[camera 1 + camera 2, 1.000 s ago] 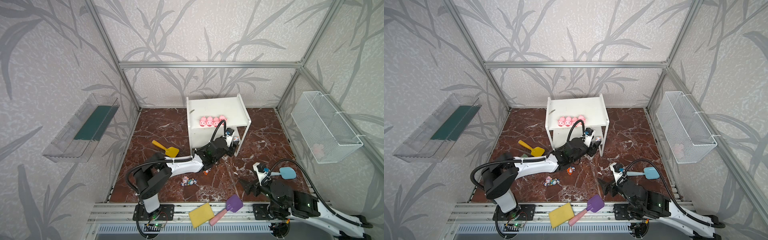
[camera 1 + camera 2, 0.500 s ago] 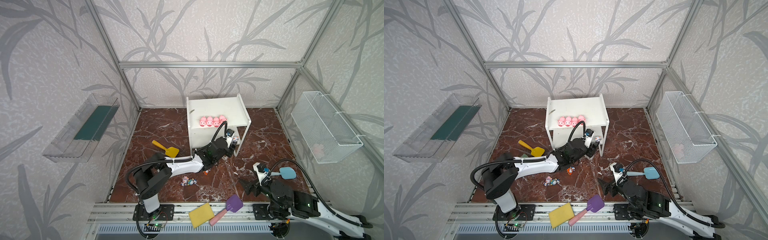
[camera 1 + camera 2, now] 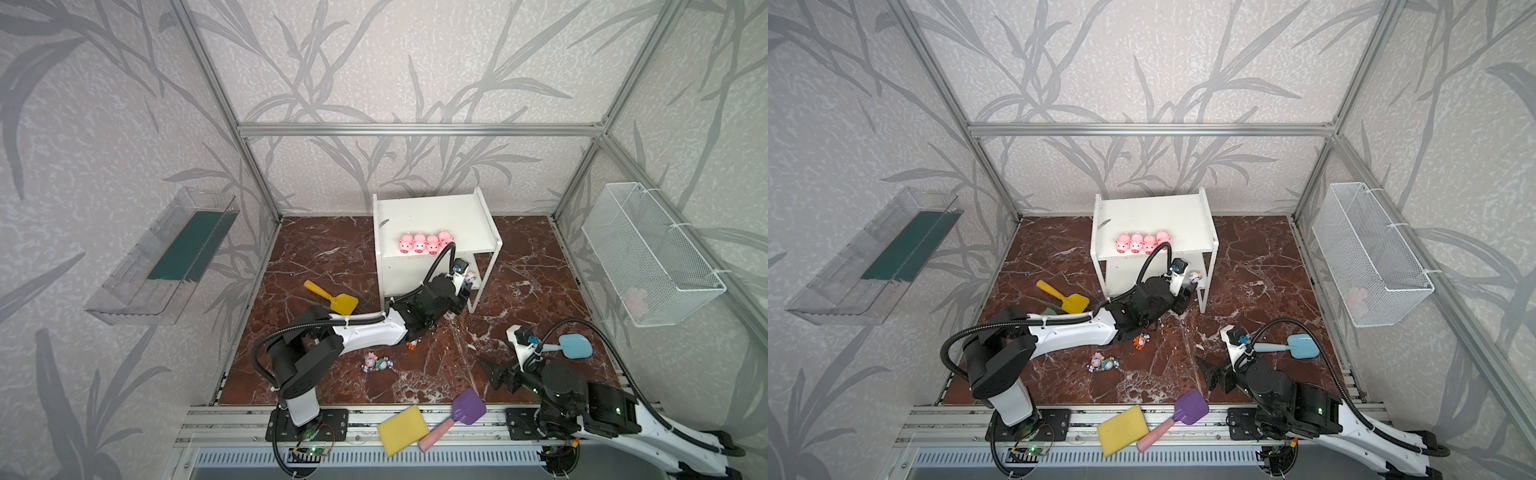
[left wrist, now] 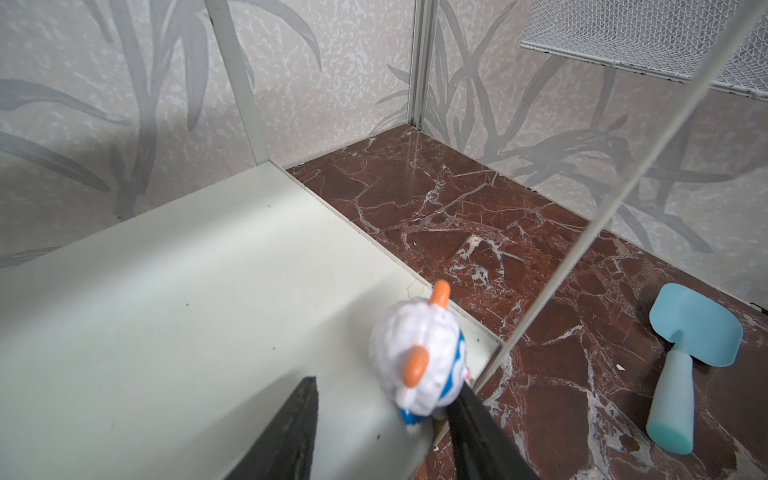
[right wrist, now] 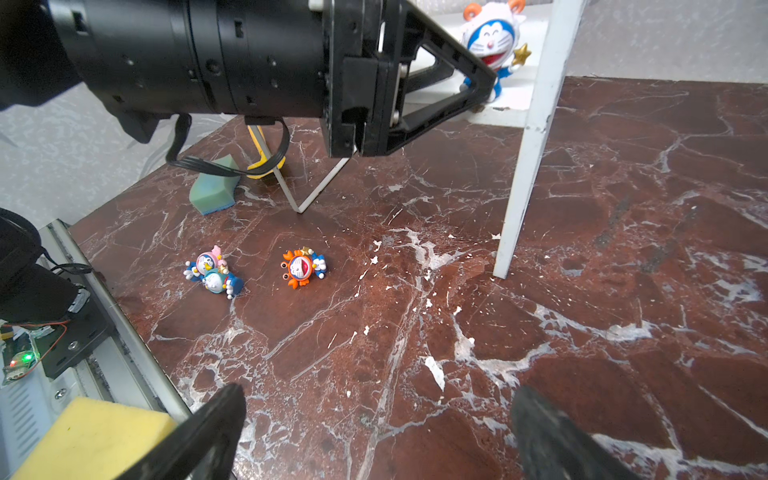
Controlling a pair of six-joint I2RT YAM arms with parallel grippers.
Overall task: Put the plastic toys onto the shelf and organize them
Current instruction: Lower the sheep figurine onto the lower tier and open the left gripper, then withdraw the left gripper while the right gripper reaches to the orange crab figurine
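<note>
4 pink pigs (image 3: 426, 243) line the shelf (image 3: 432, 212) top in both top views, above the left jaws. Left wrist: those jaws stand part-open, the white-blue figurine (image 4: 417, 365) upright between them on the lower board. Right wrist: right jaws wide, empty; the orange figurine (image 5: 303, 268) and pink-teal pair (image 5: 214, 272) lie ahead on the counter (image 5: 582, 291).

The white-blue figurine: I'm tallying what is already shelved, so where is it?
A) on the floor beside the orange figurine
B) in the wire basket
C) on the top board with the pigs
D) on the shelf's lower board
D: the white-blue figurine stands upright on the lower board of the shelf, close to the board's edge.
</note>
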